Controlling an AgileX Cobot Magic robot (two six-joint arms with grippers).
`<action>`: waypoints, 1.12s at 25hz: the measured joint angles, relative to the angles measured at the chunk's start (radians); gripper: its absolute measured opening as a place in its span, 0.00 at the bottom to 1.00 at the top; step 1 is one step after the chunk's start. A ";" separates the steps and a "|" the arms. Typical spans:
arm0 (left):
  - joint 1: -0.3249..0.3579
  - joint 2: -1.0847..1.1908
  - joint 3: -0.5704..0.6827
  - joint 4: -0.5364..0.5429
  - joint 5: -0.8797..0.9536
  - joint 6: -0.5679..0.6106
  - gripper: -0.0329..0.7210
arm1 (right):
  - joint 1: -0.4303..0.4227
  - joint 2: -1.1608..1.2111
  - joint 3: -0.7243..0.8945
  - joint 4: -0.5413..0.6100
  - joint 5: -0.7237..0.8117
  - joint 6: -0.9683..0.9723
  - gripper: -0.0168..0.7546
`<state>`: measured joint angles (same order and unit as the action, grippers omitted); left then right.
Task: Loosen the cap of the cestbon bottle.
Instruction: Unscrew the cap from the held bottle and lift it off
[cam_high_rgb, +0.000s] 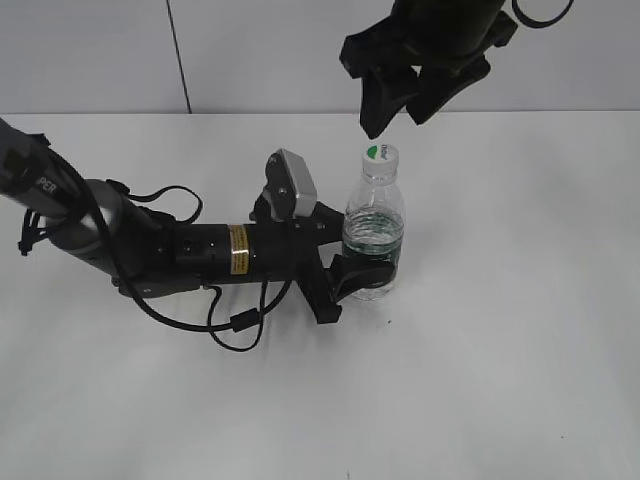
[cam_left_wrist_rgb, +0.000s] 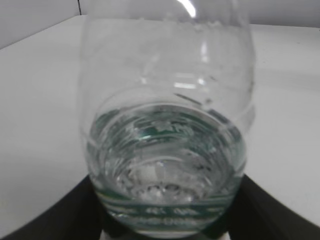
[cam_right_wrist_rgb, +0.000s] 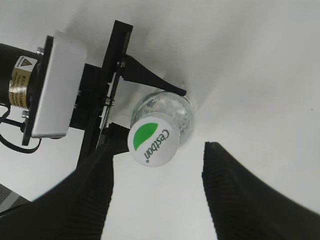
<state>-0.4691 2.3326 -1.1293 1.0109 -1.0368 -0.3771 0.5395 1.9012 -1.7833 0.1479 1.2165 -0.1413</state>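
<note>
The exterior view looks down at a slant on the counter (cam_high_rgb: 520, 350). The left wrist view faces the bottle (cam_left_wrist_rgb: 167, 150) close up, level; the right wrist view looks straight down on its cap (cam_right_wrist_rgb: 153, 143).

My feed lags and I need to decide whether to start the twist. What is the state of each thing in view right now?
Bottle: upright on the table, partly filled with water, held low on its body.
Cap: on the neck, nothing touching it.
Left gripper: jaws shut around the bottle's lower body.
Right gripper: jaws open, above the cap and clear of it.
</note>
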 joint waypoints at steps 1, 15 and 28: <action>0.000 0.000 0.000 0.000 0.000 0.000 0.60 | 0.000 0.002 0.000 0.000 0.000 0.000 0.58; 0.000 0.000 0.000 0.000 0.000 0.000 0.60 | 0.027 0.063 0.000 -0.027 0.001 0.000 0.58; 0.000 0.000 0.000 0.000 0.000 0.000 0.60 | 0.027 0.079 0.000 -0.029 0.002 0.000 0.58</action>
<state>-0.4691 2.3326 -1.1293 1.0109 -1.0368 -0.3771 0.5664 1.9802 -1.7833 0.1190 1.2183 -0.1413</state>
